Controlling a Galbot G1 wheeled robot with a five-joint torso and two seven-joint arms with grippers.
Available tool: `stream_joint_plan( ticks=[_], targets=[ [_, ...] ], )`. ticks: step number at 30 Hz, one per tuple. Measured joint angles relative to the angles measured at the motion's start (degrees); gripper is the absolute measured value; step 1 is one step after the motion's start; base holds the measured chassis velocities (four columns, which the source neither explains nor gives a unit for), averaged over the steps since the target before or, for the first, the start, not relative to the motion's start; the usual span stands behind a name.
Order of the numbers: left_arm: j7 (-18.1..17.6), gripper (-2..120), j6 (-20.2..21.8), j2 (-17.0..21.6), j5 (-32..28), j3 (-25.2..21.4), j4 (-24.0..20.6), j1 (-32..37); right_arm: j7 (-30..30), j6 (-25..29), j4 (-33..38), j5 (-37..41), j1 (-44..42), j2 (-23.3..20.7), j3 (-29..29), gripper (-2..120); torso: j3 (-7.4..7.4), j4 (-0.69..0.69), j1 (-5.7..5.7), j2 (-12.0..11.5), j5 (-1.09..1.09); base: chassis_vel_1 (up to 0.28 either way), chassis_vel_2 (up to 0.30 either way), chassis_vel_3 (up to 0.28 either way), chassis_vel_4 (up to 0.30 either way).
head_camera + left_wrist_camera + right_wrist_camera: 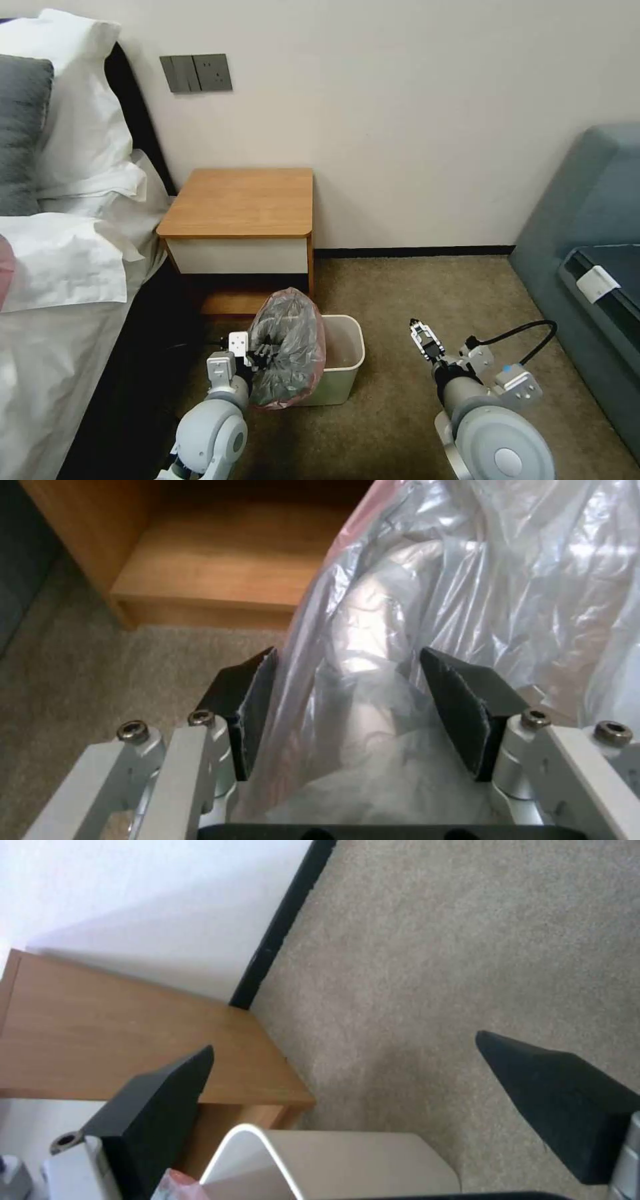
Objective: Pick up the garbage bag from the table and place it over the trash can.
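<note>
The left gripper pinches the bag – pads apart, plastic bunched between – over the left side of the can, hiding that rim. The right gripper hovers spread, right of the can. The table stands behind.

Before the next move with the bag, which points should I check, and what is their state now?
1. Left tool on the garbage bag: plastic between its pads, grip firmness cannot tell.
2. Bag over the trash can: not ok, it covers one side only.
3. Right tool free: ok, open, beside the can.
4. Table top bare: ok.
5. Can upright on the carpet: ok.
</note>
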Motion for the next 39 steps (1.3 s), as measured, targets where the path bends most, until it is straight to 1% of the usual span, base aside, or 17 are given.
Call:
stream_joint_plan(
  ticks=[7, 11, 12, 13, 16, 17, 19, 21, 22, 26, 28, 30, 31, 34, 35, 38, 39],
  targets=[
    [0.00, 56, 0.08, -0.07, -0.08, 0.03, 1.19, -0.62, -0.04, 0.05, -0.15, -0.31, -0.20, 0.30, -0.01, 100, 0.00, 0.00, 0.00, 0.00, 0.01, 0.000, 0.000, 0.000, 0.000],
    [0.00, 49, 0.24, -0.09, -0.23, -0.01, 1.31, -0.65, -0.04, 0.07, -0.21, -0.45, -0.27, 0.41, -0.02, 100, -0.01, 0.00, 0.00, 0.00, 0.02, 0.000, 0.000, 0.000, 0.000],
    [-0.01, 44, 0.45, -0.10, -0.33, -0.03, 1.26, -0.64, -0.04, 0.09, -0.28, -0.52, -0.27, 0.45, -0.02, 100, 0.00, 0.00, 0.00, 0.00, 0.01, 0.000, 0.000, 0.000, 0.000],
    [-0.01, 44, 0.45, -0.10, -0.33, -0.03, 1.26, -0.64, -0.04, 0.09, -0.28, -0.52, -0.27, 0.45, -0.02, 100, 0.00, 0.00, 0.00, 0.00, 0.01, 0.000, 0.000, 0.000, 0.000],
    [-0.21, 29, 0.94, -0.09, -0.80, -0.01, 0.92, -0.52, -0.04, 0.12, -0.41, -0.59, -0.23, 0.54, -0.09, 100, 0.00, 0.00, 0.00, 0.00, 0.00, 0.000, 0.000, 0.000, 0.000],
    [-0.21, 29, 0.94, -0.09, -0.80, -0.01, 0.92, -0.52, -0.04, 0.12, -0.41, -0.59, -0.23, 0.54, -0.09, 100, 0.00, 0.00, 0.00, 0.00, 0.00, 0.000, 0.000, 0.000, 0.000],
    [-0.31, 19, 0.99, -0.09, -0.92, 0.00, 0.74, -0.39, -0.04, 0.13, -0.42, -0.61, -0.16, 0.59, -0.13, 100, 0.00, 0.00, 0.00, 0.00, -0.01, 0.000, 0.000, 0.000, 0.000],
    [-0.32, 17, 1.00, -0.09, -0.94, -0.01, 0.69, -0.34, -0.06, 0.13, -0.42, -0.61, -0.13, 0.60, -0.14, 100, 0.00, 0.00, 0.00, 0.00, -0.01, 0.000, 0.000, 0.000, 0.000],
    [-0.31, 11, 0.80, -0.09, -1.00, -0.01, 0.65, -0.26, -0.07, 0.13, -0.41, -0.62, -0.08, 0.60, -0.15, 100, 0.00, 0.00, 0.00, 0.00, -0.01, 0.000, 0.000, 0.000, 0.000],
    [-0.02, 7, -1.96, -0.13, -0.94, -0.12, 0.64, 0.29, -0.42, 0.14, 0.69, -0.63, 0.20, 0.20, -0.12, 100, 0.00, -0.01, 0.00, 0.00, -0.02, 0.000, 0.000, 0.000, 0.000],
    [0.82, 7, -5.88, -0.21, -0.78, -0.44, 0.57, 1.13, -1.03, 0.14, 2.09, -0.82, 0.49, -0.94, -0.09, 100, 0.00, -0.01, 0.00, 0.00, -0.01, 0.000, 0.000, 0.000, 0.000],
    [2.15, 7, -11.50, -0.27, -0.41, -0.67, 0.57, 2.39, -2.50, 0.14, 3.69, -1.18, 0.81, -2.78, -0.05, 100, 0.00, 0.00, 0.00, 0.00, 0.00, 0.000, 0.000, 0.000, 0.000],
    [2.15, 7, -11.50, -0.27, -0.41, -0.67, 0.57, 2.39, -2.50, 0.14, 3.69, -1.18, 0.81, -2.78, -0.05, 100, 0.00, 0.00, 0.00, 0.00, 0.00, 0.000, 0.000, 0.000, 0.000],
    [4.40, 7, -18.35, -0.50, 0.42, -1.28, 0.17, 4.92, -6.94, -0.01, 6.19, -0.98, 1.31, -6.67, -0.33, 100, 0.00, 0.00, 0.00, 0.00, -0.01, 0.000, 0.000, 0.000, 0.000],
    [4.40, 7, -18.35, -0.50, 0.42, -1.28, 0.17, 4.92, -6.94, -0.01, 6.19, -0.98, 1.31, -6.67, -0.33, 100, 0.00, 0.00, 0.00, 0.00, -0.01, 0.000, 0.000, 0.000, 0.000],
    [8.09, 7, -22.88, -0.84, 1.80, -2.49, -0.81, 7.57, -12.40, -0.34, 7.72, 0.03, 2.54, -10.91, -1.95, 100, 0.00, 0.00, 0.00, 0.00, 0.00, 0.000, 0.000, 0.000, 0.000],
    [8.09, 7, -22.88, -0.84, 1.80, -2.49, -0.81, 7.57, -12.40, -0.34, 7.72, 0.03, 2.54, -10.91, -1.95, 100, 0.00, 0.00, 0.00, 0.00, 0.00, 0.000, 0.000, 0.000, 0.000]
  ],
)
